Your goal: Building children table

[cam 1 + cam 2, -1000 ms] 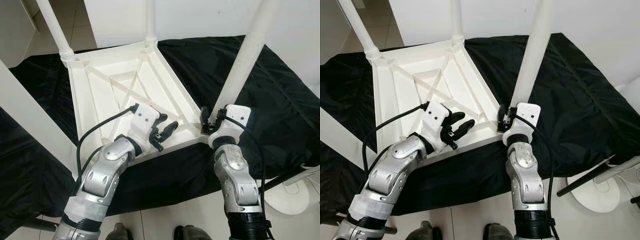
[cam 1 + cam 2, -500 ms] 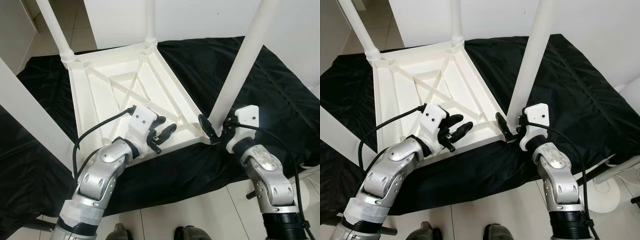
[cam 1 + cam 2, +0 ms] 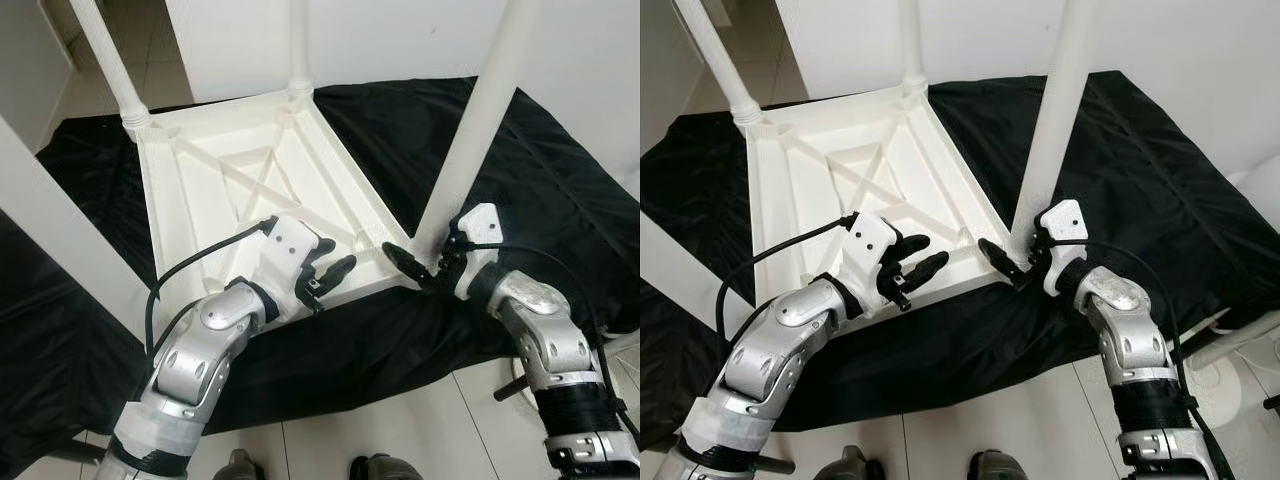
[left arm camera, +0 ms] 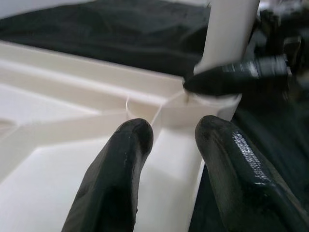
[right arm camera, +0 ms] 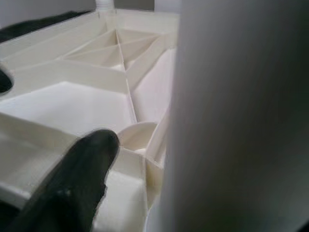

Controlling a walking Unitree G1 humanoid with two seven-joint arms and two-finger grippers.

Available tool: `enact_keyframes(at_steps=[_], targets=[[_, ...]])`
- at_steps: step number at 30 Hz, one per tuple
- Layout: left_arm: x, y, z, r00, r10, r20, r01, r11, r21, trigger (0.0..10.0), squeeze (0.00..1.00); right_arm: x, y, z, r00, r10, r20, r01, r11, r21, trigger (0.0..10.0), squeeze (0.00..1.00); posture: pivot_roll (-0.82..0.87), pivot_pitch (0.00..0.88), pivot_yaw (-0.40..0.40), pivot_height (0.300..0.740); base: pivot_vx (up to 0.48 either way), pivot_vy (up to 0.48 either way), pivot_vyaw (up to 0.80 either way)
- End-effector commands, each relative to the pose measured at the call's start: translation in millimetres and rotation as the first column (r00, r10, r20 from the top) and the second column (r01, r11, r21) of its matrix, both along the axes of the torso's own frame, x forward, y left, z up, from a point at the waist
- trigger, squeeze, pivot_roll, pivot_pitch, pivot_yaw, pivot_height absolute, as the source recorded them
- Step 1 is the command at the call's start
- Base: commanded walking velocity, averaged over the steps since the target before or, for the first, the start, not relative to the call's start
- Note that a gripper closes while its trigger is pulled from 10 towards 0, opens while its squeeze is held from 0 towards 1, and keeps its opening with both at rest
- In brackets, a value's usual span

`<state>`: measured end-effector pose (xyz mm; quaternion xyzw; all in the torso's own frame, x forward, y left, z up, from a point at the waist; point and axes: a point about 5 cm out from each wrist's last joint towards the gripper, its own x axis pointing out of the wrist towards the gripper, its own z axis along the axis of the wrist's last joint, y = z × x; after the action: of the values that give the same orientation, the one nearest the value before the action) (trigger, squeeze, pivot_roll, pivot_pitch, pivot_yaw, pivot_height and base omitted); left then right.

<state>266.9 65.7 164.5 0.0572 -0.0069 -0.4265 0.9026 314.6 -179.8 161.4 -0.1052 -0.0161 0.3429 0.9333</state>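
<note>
Both claws work at the upturned white table [image 3: 250,180]: left claw [image 3: 325,280] spread over its near rim, holding nothing; right claw [image 3: 412,268] spread around the leg [image 3: 470,140].

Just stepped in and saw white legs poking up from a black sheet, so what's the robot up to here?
It is assembling a small white table, which lies upside down on a black cloth. The right gripper is at the base of the near right leg, fingers around it where it meets the corner socket. The left gripper is open over the near edge of the tabletop, holding nothing. Two far legs already stand in their corners.
</note>
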Motion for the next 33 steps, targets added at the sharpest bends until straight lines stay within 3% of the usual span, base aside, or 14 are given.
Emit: enact_keyframes(at_steps=[1, 2, 3, 10, 11, 14, 15, 19, 22, 24, 26, 28, 31, 33], targets=[[-6.0, -4.7, -4.9, 0.997, -0.082, -0.010, 0.082, 0.996, 0.024, 10.0, 0.00, -1.2, 8.7, -9.6, 0.999, 0.042, -0.032, -0.042, 0.999, -0.015, 1.4, 0.00, -0.06, 0.042, 0.022, 0.740, 0.000, 0.000, 0.00], [-6.0, -4.7, -4.9, 0.997, -0.082, -0.010, 0.082, 0.996, 0.024, 10.0, 0.00, -1.2, 8.7, -9.6, 0.999, 0.042, -0.032, -0.042, 0.999, -0.015, 1.4, 0.00, -0.06, 0.042, 0.022, 0.740, 0.000, 0.000, 0.00], [-6.6, -5.4, -7.1, 0.997, -0.076, -0.012, 0.077, 0.996, 0.033, 10.0, 0.00, -0.6, 9.5, -11.3, 0.999, 0.037, -0.038, -0.038, 0.999, -0.014, 0.0, 0.00, -0.05, 0.043, 0.021, 0.740, 0.000, 0.000, 0.00], [-7.0, -4.6, -12.0, 0.998, -0.051, -0.029, 0.052, 0.998, 0.039, 10.0, 0.00, -8.1, 11.5, -17.2, 0.997, 0.052, -0.055, -0.051, 0.998, 0.021, 0.0, 0.00, -0.05, 0.050, 0.011, 0.740, 0.000, 0.000, 0.00], [-5.8, -3.1, -12.0, 0.999, -0.040, -0.029, 0.041, 0.998, 0.038, 10.0, 0.00, -11.0, 12.2, -18.6, 0.998, 0.040, -0.046, -0.038, 0.999, 0.037, 2.2, 0.00, -0.07, 0.056, 0.008, 0.740, 0.000, 0.000, 0.00], [-5.2, -2.2, -11.9, 0.999, -0.036, -0.027, 0.037, 0.999, 0.039, 10.0, 0.00, -11.9, 13.2, -19.3, 0.999, 0.032, -0.044, -0.030, 0.999, 0.042, 2.2, 0.00, -0.07, 0.057, 0.009, 0.740, 0.000, 0.000, 0.00], [-4.0, -1.2, -11.9, 0.999, -0.031, -0.025, 0.032, 0.999, 0.042, 10.0, 0.00, -12.7, 15.5, -18.8, 0.999, 0.010, -0.044, -0.007, 0.998, 0.058, 10.0, 0.00, -0.07, 0.058, 0.008, 0.740, 0.000, 0.000, 0.00], [-2.0, 0.0, -11.3, 0.999, -0.021, -0.024, 0.022, 0.999, 0.042, 10.0, 0.00, -10.1, 20.1, -15.3, 0.995, -0.097, -0.024, 0.099, 0.989, 0.106, 10.0, 0.00, -0.08, 0.062, 0.006, 0.740, 0.000, 0.000, 0.00], [-0.6, 0.3, -11.0, 1.000, -0.014, -0.022, 0.015, 0.999, 0.039, 10.0, 0.00, -7.2, 24.9, -9.0, 0.948, -0.319, 0.012, 0.313, 0.935, 0.166, 10.0, 0.00, -0.09, 0.062, 0.006, 0.740, 0.000, 0.000, 0.00], [-0.6, 0.3, -11.0, 1.000, -0.014, -0.022, 0.015, 0.999, 0.039, 10.0, 0.00, -7.2, 24.9, -9.0, 0.948, -0.319, 0.012, 0.313, 0.935, 0.166, 10.0, 0.00, -0.09, 0.062, 0.006, 0.740, 0.000, 0.000, 0.00], [-0.3, 1.1, -12.2, 1.000, -0.007, -0.017, 0.008, 0.999, 0.050, 10.0, 0.00, -10.1, 32.2, -9.4, 0.892, -0.451, -0.006, 0.442, 0.871, 0.212, 10.0, 0.00, -0.09, 0.062, 0.006, 0.740, 0.000, 0.000, 0.00], [-0.3, 1.1, -12.2, 1.000, -0.007, -0.017, 0.008, 0.999, 0.050, 10.0, 0.00, -10.1, 32.2, -9.4, 0.892, -0.451, -0.006, 0.442, 0.871, 0.212, 10.0, 0.00, -0.09, 0.062, 0.006, 0.740, 0.000, 0.000, 0.00], [-0.7, 3.2, -12.6, 1.000, 0.001, -0.027, 0.000, 0.999, 0.041, 10.0, 0.00, -15.6, 55.0, -16.9, 0.799, -0.594, -0.093, 0.595, 0.758, 0.268, 10.0, 0.00, -0.08, 0.064, 0.008, 0.740, 0.000, 0.000, 0.00], [-0.5, 3.4, -12.1, 1.000, 0.002, -0.027, -0.001, 0.999, 0.038, 10.0, 0.00, -15.9, 59.0, -17.7, 0.790, -0.603, -0.111, 0.608, 0.743, 0.280, 10.0, 0.00, -0.08, 0.064, 0.008, 0.740, 0.000, 0.000, 0.00]])
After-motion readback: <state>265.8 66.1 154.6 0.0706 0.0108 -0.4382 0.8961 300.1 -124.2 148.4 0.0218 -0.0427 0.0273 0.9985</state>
